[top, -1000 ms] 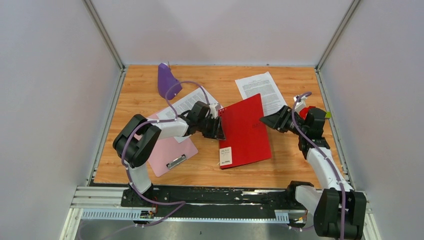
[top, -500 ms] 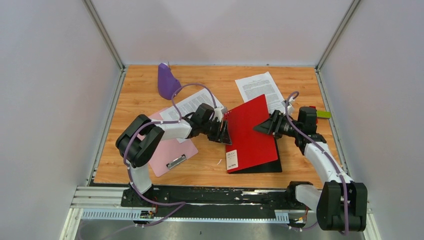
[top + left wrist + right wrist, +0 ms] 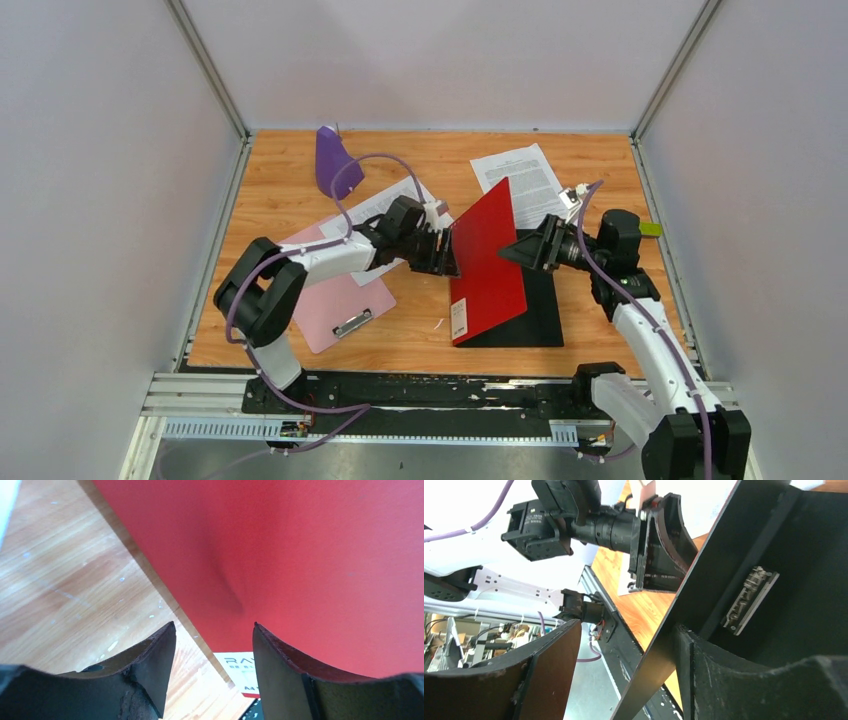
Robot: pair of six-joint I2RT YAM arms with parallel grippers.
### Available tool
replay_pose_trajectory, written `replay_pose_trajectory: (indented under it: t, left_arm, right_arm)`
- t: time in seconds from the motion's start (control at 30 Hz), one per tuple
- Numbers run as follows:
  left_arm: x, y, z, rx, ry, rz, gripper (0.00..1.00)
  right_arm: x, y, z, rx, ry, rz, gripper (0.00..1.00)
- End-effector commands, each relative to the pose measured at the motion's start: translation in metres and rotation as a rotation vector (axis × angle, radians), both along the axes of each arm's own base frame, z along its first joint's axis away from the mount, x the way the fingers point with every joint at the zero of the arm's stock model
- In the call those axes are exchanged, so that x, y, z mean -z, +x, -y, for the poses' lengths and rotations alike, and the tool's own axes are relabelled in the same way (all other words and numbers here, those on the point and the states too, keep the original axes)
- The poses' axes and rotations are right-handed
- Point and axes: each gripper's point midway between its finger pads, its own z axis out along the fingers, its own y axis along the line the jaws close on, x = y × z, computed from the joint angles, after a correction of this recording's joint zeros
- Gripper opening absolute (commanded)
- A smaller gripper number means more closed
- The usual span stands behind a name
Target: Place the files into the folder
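Wooden table (image 3: 290, 170) is closed in by grey walls on three sides. Near its middle the folder (image 3: 487, 260) is seen half opened: the red cover is raised steeply, and the black inside lies flat to the right. A pink clipboard (image 3: 335, 305) lies to the left. Of the files, one sheet (image 3: 525, 168) is laid beyond the folder, and the other (image 3: 372, 208) partly over the clipboard, under the left arm. A purple object (image 3: 332, 160) stands far left.

Bare wood is left along the left wall and the near edge.

The left gripper (image 3: 214, 630) is held low against the cover's red face, fingers apart, nothing between them. The right gripper (image 3: 626, 627) is reached leftward, jaws spread, the cover's edge passing loosely between them. A clip mechanism (image 3: 751, 600) is fixed inside; a white label (image 3: 459, 317) is seen on the cover.
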Motion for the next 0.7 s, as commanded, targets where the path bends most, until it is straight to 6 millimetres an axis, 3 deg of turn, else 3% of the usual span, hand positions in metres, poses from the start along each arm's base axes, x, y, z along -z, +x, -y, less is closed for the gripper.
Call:
replay_pose_trajectory:
  t: [0.0, 0.17, 0.3, 0.4, 0.67]
  left_arm:
    - [-0.072, 0.024, -0.014, -0.142, -0.077, 0.059, 0.66]
    - [-0.142, 0.034, -0.032, -0.166, -0.064, 0.171, 0.72]
    - [-0.194, 0.030, -0.024, -0.115, -0.138, 0.223, 0.75]
    - [-0.207, 0.033, -0.023, -0.098, -0.137, 0.239, 0.76]
    - [-0.203, 0.027, -0.014, -0.042, -0.148, 0.187, 0.80]
  right_arm:
    - [-0.043, -0.003, -0.015, -0.049, 0.043, 0.135, 0.67]
    - [-0.053, 0.000, -0.034, -0.086, 0.065, 0.183, 0.58]
    - [-0.056, -0.002, -0.058, -0.141, 0.088, 0.199, 0.55]
    - [-0.057, -0.003, -0.074, -0.177, 0.090, 0.201, 0.54]
    - [-0.043, -0.002, -0.086, -0.194, 0.078, 0.179, 0.51]
